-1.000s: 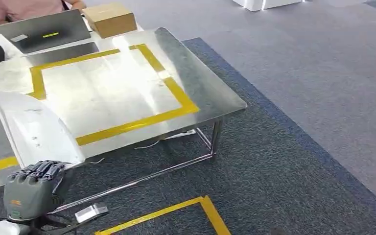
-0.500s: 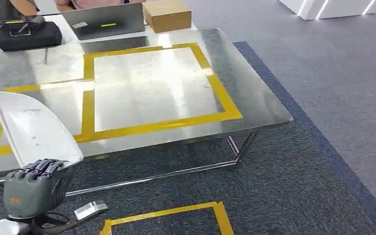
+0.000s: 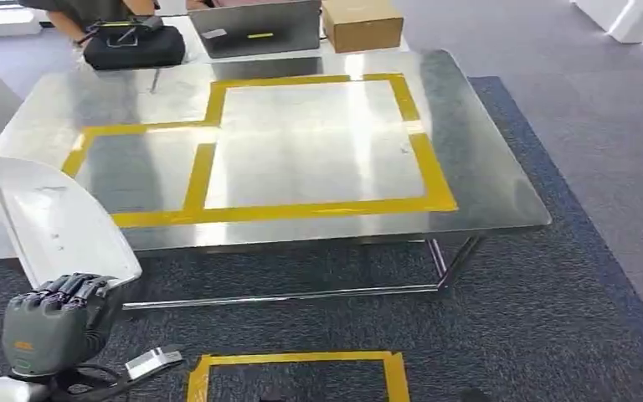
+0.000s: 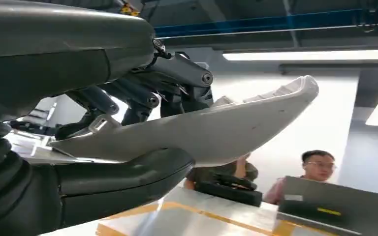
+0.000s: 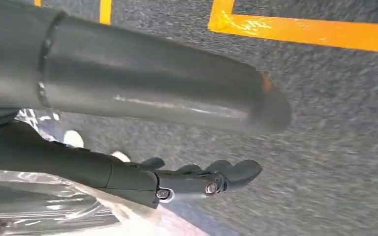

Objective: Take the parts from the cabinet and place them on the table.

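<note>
**A:** Head view puts your left hand [image 3: 54,322] low at the near left, fingers curled over the bottom edge of the white part [image 3: 59,222]. That part reaches out from the hand over the near left edge of the steel table [image 3: 486,180], only its lower end over the carpet.

**B:** How firm is the hold?

**A:** In the left wrist view the thumb [image 4: 123,179] lies under the shell and the darker fingers [image 4: 142,96] press on top, so you are clamping one end while the rest juts out free. I judge that the risk: a long curved shell held at its edge can pivot or slide out if you swing the arm fast.

**B:** Anything else?

**A:** The part's free end is already past the table rim, by the left side of the yellow tape rectangle [image 3: 318,142]. Come in too low and the part may strike the rim. The laptop [image 3: 255,29], black bag [image 3: 134,46] and cardboard box [image 3: 362,23] sit along the far edge, near people, so do not overreach.

**B:** And your right hand?

**A:** The right hand [image 5: 197,179] hangs over the carpet, fingers slightly curled, holding nothing.
</note>
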Available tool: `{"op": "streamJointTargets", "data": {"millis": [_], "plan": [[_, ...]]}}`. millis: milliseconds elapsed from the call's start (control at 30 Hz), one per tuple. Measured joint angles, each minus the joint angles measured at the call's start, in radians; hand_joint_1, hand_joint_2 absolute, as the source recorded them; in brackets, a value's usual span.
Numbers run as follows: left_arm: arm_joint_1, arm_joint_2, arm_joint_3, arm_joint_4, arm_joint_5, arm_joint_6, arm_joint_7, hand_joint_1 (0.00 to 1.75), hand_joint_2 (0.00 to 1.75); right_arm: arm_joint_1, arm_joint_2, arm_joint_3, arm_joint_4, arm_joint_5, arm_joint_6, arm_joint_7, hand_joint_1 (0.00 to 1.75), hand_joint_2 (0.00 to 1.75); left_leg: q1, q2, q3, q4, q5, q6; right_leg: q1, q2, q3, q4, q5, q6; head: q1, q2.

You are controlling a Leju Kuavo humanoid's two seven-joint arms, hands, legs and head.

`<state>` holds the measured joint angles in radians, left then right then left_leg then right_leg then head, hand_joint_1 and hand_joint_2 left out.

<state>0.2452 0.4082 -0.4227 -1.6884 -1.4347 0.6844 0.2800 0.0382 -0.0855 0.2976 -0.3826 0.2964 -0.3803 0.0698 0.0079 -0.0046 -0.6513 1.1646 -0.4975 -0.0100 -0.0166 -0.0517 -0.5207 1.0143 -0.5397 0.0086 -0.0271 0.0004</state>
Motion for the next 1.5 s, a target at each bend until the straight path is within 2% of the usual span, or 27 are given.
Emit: {"op": "streamJointTargets", "data": {"millis": [33, 67, 100, 133, 167, 433, 567, 867, 1033, 1200, 1500], "plan": [[0.0, 0.001, 0.0, 0.0, 0.0, 0.0, 0.0, 1.75, 1.75, -0.002, 0.0, 0.0, -0.001, -0.001, 0.003, -0.002, 0.0, 0.0, -0.003, 0.005, 0.05, -0.093, 0.036, 0.009, 0.0, -0.006, 0.004, 0.0, -0.003, 0.004, -0.001, 0.0], [-0.001, 0.002, 0.0, 0.0, 0.0, 0.0, 0.0, 1.75, 1.75, -0.004, 0.003, -0.001, -0.001, -0.005, 0.005, -0.006, 0.0, 0.0, -0.009, 0.013, 0.07, -0.118, 0.013, 0.017, 0.002, -0.011, -0.002, -0.001, -0.005, 0.008, 0.001, 0.0], [0.0, 0.003, 0.0, 0.0, 0.0, 0.0, 0.0, 1.75, 1.75, -0.006, 0.003, -0.003, -0.003, -0.007, 0.007, -0.009, 0.0, 0.0, -0.011, 0.012, 0.07, -0.137, 0.014, 0.018, 0.004, -0.013, -0.003, 0.002, -0.005, 0.013, -0.001, 0.0], [0.002, 0.005, 0.0, 0.0, 0.0, 0.0, 0.0, 1.75, 1.75, -0.006, 0.003, -0.006, -0.003, -0.008, 0.008, -0.01, 0.0, 0.0, -0.008, 0.012, 0.068, -0.141, 0.021, 0.007, 0.008, -0.014, -0.005, 0.005, -0.01, 0.012, 0.001, 0.0], [0.002, 0.005, 0.0, 0.0, 0.0, 0.0, 0.0, 1.75, 1.75, -0.004, 0.003, -0.01, -0.003, -0.009, 0.009, -0.012, 0.0, 0.0, -0.009, 0.012, 0.069, -0.14, 0.018, 0.001, 0.006, -0.013, -0.004, 0.003, -0.008, 0.01, 0.002, 0.0], [-0.002, 0.006, 0.0, 0.0, 0.0, 0.0, 0.001, 1.75, 1.75, -0.003, 0.004, -0.024, -0.003, -0.009, 0.021, -0.017, 0.0, 0.0, -0.013, 0.015, 0.069, -0.139, 0.014, 0.013, 0.002, -0.007, 0.003, -0.015, 0.002, 0.025, 0.001, 0.0], [-0.008, 0.006, 0.0, 0.0, 0.0, 0.0, -0.003, 1.75, 1.75, -0.003, 0.004, -0.025, -0.003, -0.005, 0.024, -0.018, 0.0, 0.0, -0.013, 0.015, 0.07, -0.139, 0.013, 0.017, 0.002, -0.007, 0.0, -0.016, 0.002, 0.026, 0.001, 0.0], [-0.072, -0.005, 0.0, 0.025, 0.001, -0.021, -0.032, 1.75, 1.75, -0.006, 0.01, -0.025, -0.002, 0.016, 0.051, -0.021, 0.0, 0.0, -0.012, 0.015, 0.07, -0.138, 0.014, 0.018, 0.003, -0.007, 0.006, -0.016, 0.003, 0.028, 0.001, 0.0], [-0.139, -0.027, 0.0, 0.08, 0.011, -0.066, -0.065, 1.75, 1.75, -0.023, 0.017, -0.021, 0.005, 0.034, 0.077, -0.021, 0.0, 0.0, -0.012, 0.015, 0.07, -0.138, 0.014, 0.018, 0.004, -0.007, 0.006, -0.016, 0.003, 0.028, 0.0, 0.0], [-0.238, -0.06, 0.0, 0.178, 0.03, -0.121, -0.087, 1.75, 1.75, -0.043, 0.027, -0.017, 0.019, 0.046, 0.094, -0.015, 0.0, 0.0, -0.011, 0.015, 0.071, -0.138, 0.015, 0.018, 0.004, -0.007, 0.006, -0.016, 0.004, 0.028, 0.001, 0.0], [-0.357, -0.097, -0.015, 0.31, 0.034, -0.145, -0.092, 1.75, 1.75, -0.061, 0.034, -0.002, 0.036, 0.062, 0.099, -0.009, 0.0, 0.0, -0.012, 0.017, 0.07, -0.138, 0.016, 0.02, 0.004, -0.007, 0.006, -0.016, 0.004, 0.029, 0.001, 0.0]]}}
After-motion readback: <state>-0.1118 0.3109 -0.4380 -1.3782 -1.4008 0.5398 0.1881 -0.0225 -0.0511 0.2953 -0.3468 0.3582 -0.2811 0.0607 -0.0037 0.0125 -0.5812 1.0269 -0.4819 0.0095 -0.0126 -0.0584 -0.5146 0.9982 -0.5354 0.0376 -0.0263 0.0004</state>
